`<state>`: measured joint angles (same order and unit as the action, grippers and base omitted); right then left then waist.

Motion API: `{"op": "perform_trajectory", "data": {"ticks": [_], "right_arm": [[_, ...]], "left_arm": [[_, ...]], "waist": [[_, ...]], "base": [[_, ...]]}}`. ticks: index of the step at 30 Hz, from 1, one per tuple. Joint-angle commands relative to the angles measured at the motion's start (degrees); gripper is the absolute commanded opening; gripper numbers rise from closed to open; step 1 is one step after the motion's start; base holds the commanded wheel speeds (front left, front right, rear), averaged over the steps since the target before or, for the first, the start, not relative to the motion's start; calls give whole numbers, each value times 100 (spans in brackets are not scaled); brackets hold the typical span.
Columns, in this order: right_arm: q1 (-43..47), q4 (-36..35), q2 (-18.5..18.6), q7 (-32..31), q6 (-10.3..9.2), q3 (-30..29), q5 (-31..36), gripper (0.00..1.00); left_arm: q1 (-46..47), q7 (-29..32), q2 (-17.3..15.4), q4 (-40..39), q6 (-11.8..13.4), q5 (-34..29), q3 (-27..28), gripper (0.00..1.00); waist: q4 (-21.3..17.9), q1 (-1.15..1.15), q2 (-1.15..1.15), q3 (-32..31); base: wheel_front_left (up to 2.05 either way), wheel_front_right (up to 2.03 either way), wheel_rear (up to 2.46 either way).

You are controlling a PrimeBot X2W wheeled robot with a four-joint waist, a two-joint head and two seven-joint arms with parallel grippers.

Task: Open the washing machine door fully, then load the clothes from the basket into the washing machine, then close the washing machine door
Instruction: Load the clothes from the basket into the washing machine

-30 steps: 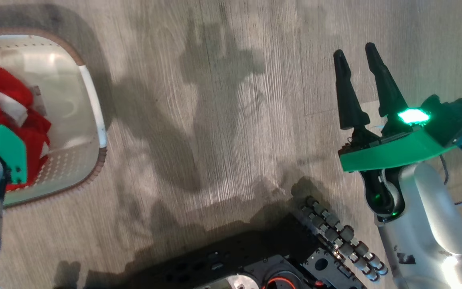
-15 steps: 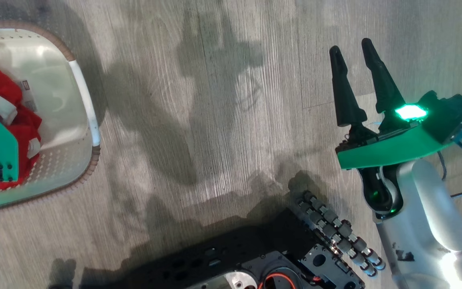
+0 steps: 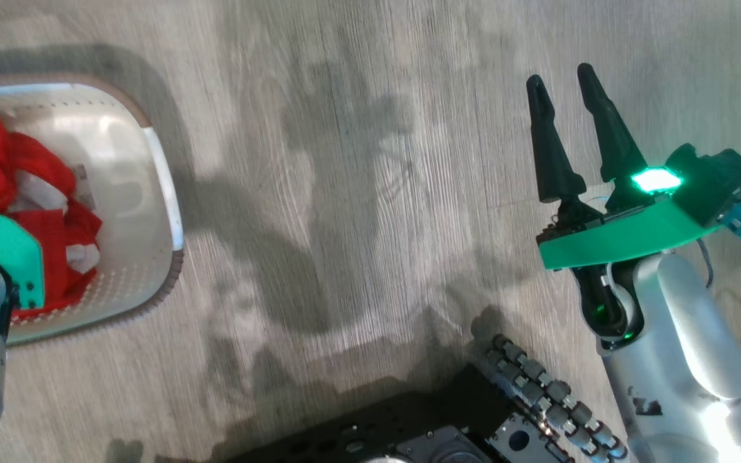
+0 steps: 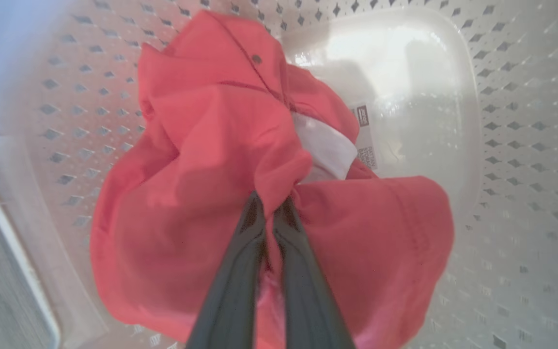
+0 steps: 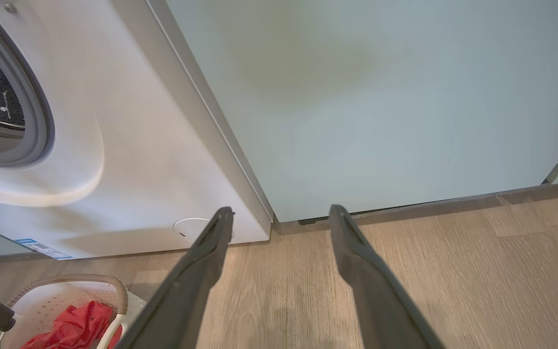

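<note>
L hand (image 4: 269, 198) pinched nearly shut on a small fold of the clothes (image 4: 201, 184), down in the basket (image 4: 502, 145) on the floor (image 3: 370, 193) near the washing machine (image 5: 129, 145). R hand (image 3: 559, 74) wide open, empty. Risks: thin pinch may slip on lift; trailing fabric could snag the basket and tip it. Clothes: red, crumpled, white patch, small stud. Could be 1 garment or 2, can't tell; a 2nd might drop en route.
</note>
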<state>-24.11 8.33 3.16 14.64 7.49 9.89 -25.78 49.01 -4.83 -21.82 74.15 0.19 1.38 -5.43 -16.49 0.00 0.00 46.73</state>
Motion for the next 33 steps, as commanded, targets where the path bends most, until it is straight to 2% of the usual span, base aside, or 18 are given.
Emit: {"op": "perform_trajectory", "data": {"ticks": [1,10,15,19,33], "right_arm": [[162,-104,-28,36,0,106,25,100],[216,69,-28,36,0,140,93,100],[282,169,-28,36,0,120,155,100],[321,216,-28,36,0,108,193,100],[555,429,-28,36,0,59,360,100]], "left_arm": [[-222,-179,-203,-21,47,62,125,0],[-590,-842,-117,-32,148,197,127,0],[-749,-1002,-67,-300,180,141,1,0],[-908,-1013,-40,-861,237,144,-20,0],[-2107,-1016,56,-3789,548,127,55,0]], "waist": [[46,0,0,-248],[126,0,0,-1067],[224,0,0,-1497],[302,0,0,-1737],[651,0,0,-2629]], "base": [[0,0,0],[0,0,0],[0,0,0],[0,0,0],[0,0,0]]}}
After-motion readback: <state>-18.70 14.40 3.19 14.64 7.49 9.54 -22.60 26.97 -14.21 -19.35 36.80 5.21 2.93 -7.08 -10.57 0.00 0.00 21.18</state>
